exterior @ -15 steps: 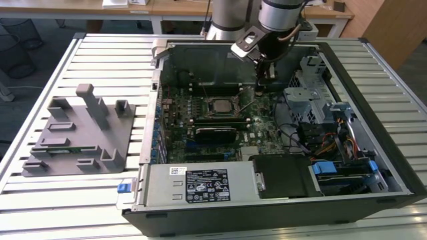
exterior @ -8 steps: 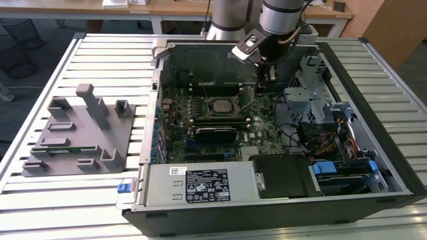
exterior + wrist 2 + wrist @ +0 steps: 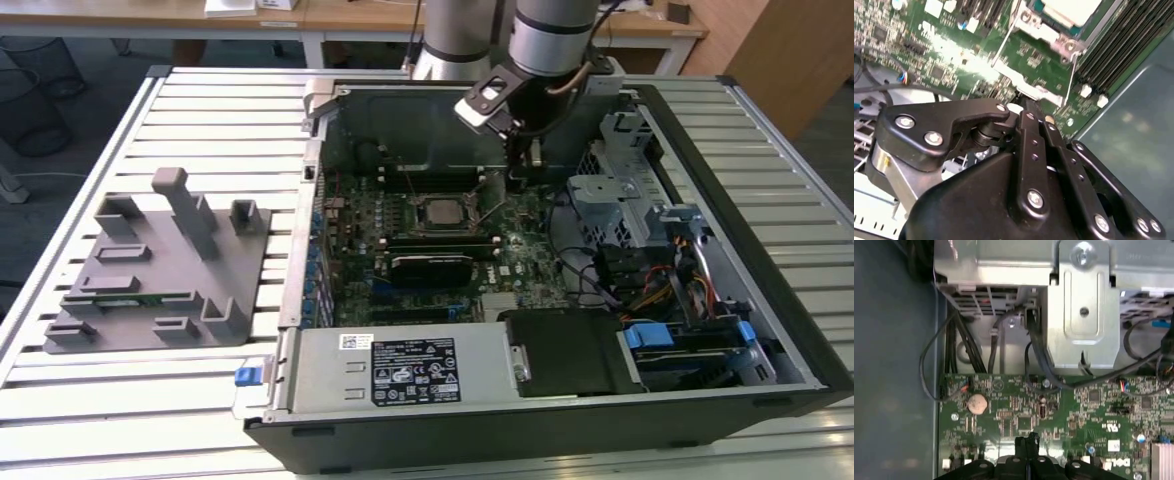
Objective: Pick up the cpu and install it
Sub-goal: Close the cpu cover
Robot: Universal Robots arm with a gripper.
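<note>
Pincer (image 3: 1027, 440) closed over motherboard (image 3: 1079, 405) — cpu (image 3: 441, 210) sits in socket (image 3: 415, 212).

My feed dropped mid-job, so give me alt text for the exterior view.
A robot arm's black gripper hangs inside an open black computer case, over the green motherboard and to the exterior view's right of the silver-grey square cpu, which lies in its socket. A grey plastic tray holding a narrow green memory stick sits on the slatted metal table.

Slatted pale table (image 3: 134, 400), grey tray (image 3: 147, 275), open computer case (image 3: 534, 432)
</note>
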